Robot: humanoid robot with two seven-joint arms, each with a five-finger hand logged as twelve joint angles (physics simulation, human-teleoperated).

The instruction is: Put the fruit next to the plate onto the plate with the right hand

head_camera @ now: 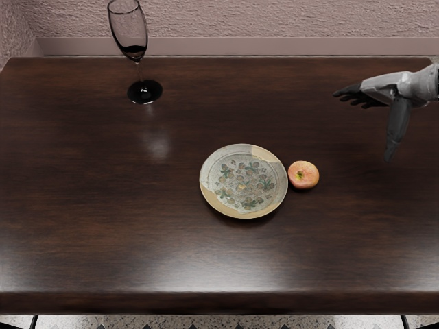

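A small red-and-yellow apple [303, 174] lies on the dark wooden table, just right of a round plate [210, 182] with a floral pattern; the two nearly touch. The plate holds nothing. My right hand [374, 103] comes in from the right edge, hovering above the table's far right, well up and to the right of the apple. Its fingers [350, 92] are stretched out flat and its thumb [395, 130] points down, holding nothing. The left arm does not show.
A tall wine glass [134, 48] stands at the far left of the table, near the back edge. A wall runs behind the table, and the table's front edge crosses the bottom of the picture.
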